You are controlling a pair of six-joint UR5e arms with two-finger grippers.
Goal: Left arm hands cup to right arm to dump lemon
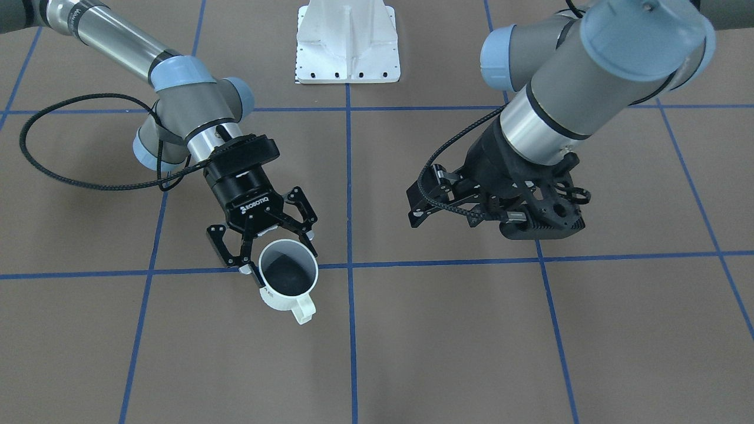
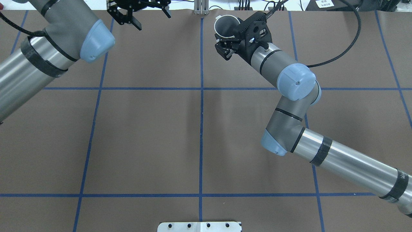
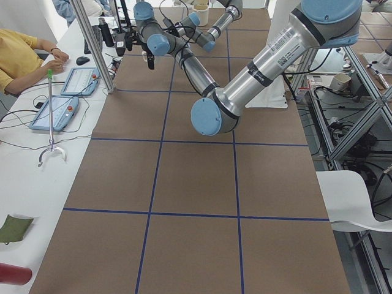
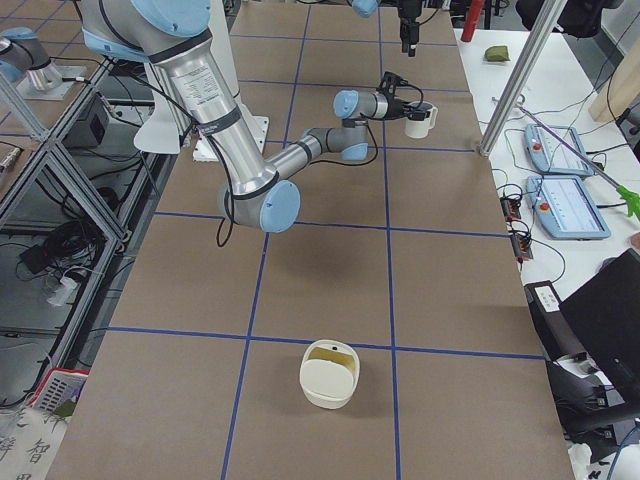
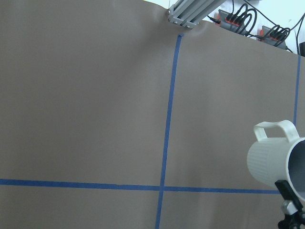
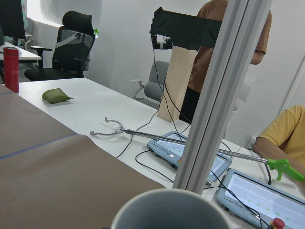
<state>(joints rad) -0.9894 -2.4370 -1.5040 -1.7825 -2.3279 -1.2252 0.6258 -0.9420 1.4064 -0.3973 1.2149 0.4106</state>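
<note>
Brown table (image 2: 145, 135) gridded with blue tape (image 2: 201, 129); white desk (image 6: 95, 107), black office chair (image 6: 71, 50) beyond.

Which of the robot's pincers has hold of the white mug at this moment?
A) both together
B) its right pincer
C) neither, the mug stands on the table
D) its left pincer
B: the right pincer is closed on the cup at its rim, while the left pincer hangs open and empty, well apart from it.

Robotics lab, blue-taped table (image 2: 145, 135), aluminium frame post (image 6: 209, 95), teach pendants (image 4: 568, 208), office chair (image 6: 71, 47), seated operator (image 3: 15, 55)
</note>
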